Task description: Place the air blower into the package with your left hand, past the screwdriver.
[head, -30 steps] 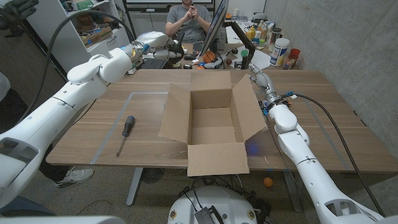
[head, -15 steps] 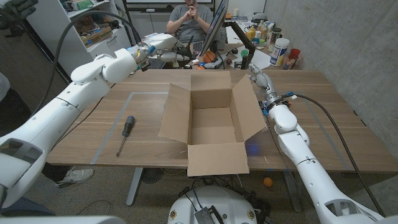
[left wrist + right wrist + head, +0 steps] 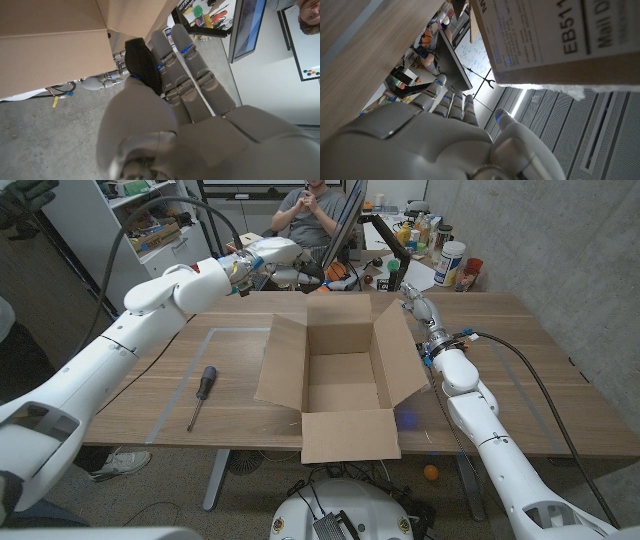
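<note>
package label (image 3: pixel 560 30) | reads "EB511" and "Mail D…", cut off at the edge | smaller print beside it too blurred to read

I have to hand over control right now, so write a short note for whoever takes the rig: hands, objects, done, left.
Left hand: raised at the table's far edge behind the open cardboard box, holding the black rubber air blower.
Right hand: beside the box's right flap, holding nothing that I can see.
Black-handled screwdriver: lying on the wooden table, left of the box.
Done: blower picked up and carried past the screwdriver.
Left: bring the blower over the opening, lower it in, let go.
</note>
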Tool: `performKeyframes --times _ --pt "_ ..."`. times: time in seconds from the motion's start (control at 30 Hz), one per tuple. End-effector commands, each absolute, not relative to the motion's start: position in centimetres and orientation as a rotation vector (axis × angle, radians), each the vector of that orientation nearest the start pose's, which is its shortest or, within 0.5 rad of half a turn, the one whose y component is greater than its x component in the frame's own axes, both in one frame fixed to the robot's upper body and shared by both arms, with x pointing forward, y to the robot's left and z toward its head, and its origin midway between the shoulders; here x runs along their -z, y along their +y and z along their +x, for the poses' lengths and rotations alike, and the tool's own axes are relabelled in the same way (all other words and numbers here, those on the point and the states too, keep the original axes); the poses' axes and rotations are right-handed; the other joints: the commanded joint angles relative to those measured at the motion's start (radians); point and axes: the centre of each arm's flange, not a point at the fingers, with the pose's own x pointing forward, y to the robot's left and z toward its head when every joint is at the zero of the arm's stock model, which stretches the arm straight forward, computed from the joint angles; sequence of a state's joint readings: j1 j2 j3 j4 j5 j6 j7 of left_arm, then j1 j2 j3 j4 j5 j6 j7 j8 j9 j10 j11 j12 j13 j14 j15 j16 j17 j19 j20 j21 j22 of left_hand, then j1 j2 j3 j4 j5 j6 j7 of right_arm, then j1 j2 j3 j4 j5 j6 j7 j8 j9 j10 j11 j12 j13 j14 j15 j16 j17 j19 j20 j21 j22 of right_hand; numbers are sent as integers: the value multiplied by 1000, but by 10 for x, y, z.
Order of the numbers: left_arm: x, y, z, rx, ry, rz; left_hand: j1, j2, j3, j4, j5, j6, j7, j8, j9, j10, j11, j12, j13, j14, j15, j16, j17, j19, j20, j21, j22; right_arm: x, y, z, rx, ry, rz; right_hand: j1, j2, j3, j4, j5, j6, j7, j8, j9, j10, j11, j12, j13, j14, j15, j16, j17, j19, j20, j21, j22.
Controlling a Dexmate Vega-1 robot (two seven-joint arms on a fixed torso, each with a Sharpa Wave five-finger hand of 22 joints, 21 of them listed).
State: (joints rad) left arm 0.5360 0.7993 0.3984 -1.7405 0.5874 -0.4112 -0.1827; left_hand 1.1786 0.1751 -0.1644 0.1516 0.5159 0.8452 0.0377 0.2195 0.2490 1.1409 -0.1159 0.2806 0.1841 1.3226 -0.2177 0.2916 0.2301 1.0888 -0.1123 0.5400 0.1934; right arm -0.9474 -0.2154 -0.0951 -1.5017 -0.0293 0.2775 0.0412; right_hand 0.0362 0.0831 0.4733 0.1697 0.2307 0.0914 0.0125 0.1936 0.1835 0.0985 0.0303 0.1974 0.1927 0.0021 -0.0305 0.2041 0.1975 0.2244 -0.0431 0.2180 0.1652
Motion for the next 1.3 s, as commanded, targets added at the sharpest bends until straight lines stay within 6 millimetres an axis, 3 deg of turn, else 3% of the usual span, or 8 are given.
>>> performKeyframes --times 0.03,0.57,1.3 --pt "-175 170 510 249 -1214 1713 22 3 1 -10 -2 99 110 -7 3 -1 8 -8 1 -4 -2 -7 4 -5 1 8 3 -12 -244 606 -79 -816 -277 -12 71 0 0 7 12 2 5 4 8 -1 9 3 6 -20 -1 2 9 -45 -4 6" --pt "-155 140 493 345 -1298 1826 37 1 3 -11 -9 81 108 -22 -3 -24 1 -28 1 -19 1 -15 4 -20 1 8 6 -7 -245 606 -76 -817 -263 -7 70 3 -4 8 24 -3 8 3 18 -13 11 2 14 -26 -1 -1 12 -47 -7 6" --pt "-124 122 484 329 -1437 2083 59 0 5 -10 -19 29 61 -39 -10 -60 -15 -55 2 -30 -4 -23 6 -45 -10 10 8 -6 -248 607 -75 -817 -258 5 73 12 -11 14 27 -15 6 3 19 -27 8 2 17 -32 -5 -5 15 -50 -11 5"
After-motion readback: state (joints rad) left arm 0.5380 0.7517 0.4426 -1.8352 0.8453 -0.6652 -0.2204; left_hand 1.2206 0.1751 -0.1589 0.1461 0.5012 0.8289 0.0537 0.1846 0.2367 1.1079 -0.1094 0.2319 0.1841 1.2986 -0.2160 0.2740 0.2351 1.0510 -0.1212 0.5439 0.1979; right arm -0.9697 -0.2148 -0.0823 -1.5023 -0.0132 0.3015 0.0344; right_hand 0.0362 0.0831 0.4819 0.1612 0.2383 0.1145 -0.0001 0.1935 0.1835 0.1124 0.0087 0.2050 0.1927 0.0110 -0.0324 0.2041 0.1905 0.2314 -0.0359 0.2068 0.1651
